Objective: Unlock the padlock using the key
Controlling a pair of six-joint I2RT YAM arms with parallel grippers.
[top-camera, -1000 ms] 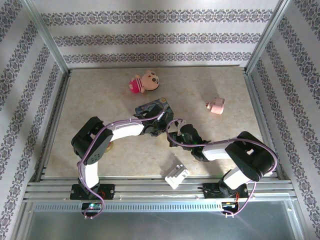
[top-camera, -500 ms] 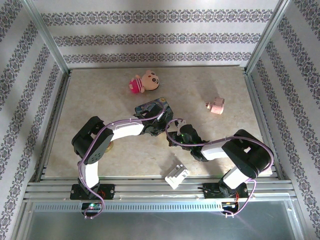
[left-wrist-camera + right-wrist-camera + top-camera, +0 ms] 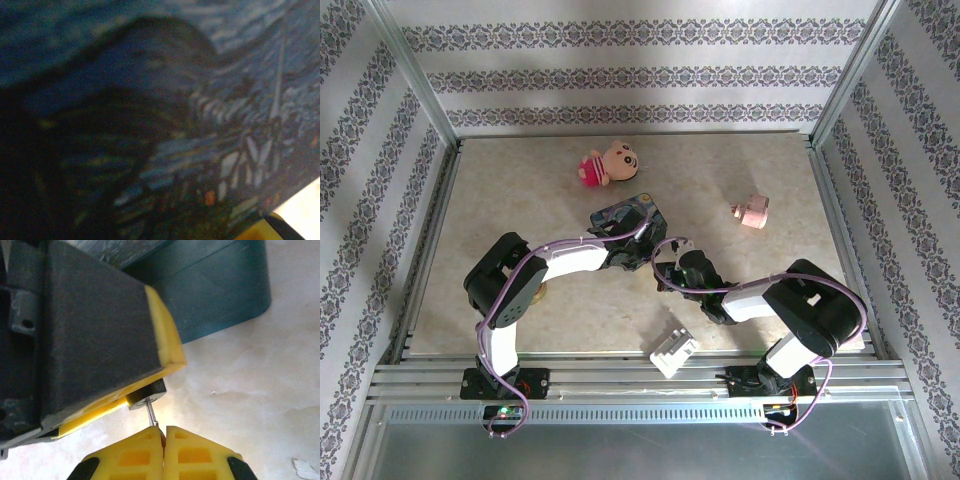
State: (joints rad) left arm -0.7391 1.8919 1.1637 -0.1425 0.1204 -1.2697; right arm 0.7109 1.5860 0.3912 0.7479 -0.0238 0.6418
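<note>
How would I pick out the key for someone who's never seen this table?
Find the blue painted tin mid-table. Just in front of it, the key is the thin silvery sliver running from the right gripper's yellow fingertips up to the small dark padlock. Nothing nearby is so thin.

- The key [image 3: 150, 414] is a thin shaft of bare silvery metal, smooth and slightly shiny.
- The padlock [image 3: 146, 396] has a dark, matt body.
- The right gripper [image 3: 163, 432] has matt yellow plastic fingers moulded with square hollows.
- The left gripper [image 3: 140, 390] pairs a matt black shell with yellow pads.
- The tin [image 3: 220, 285] is painted deep blue-green, with a dull sheen.
- The table [image 3: 260, 380] looks smooth, pale and marbled.
- The doll [image 3: 605, 163] looks like soft plush cloth.
- The block [image 3: 674, 349] is white plastic.
</note>
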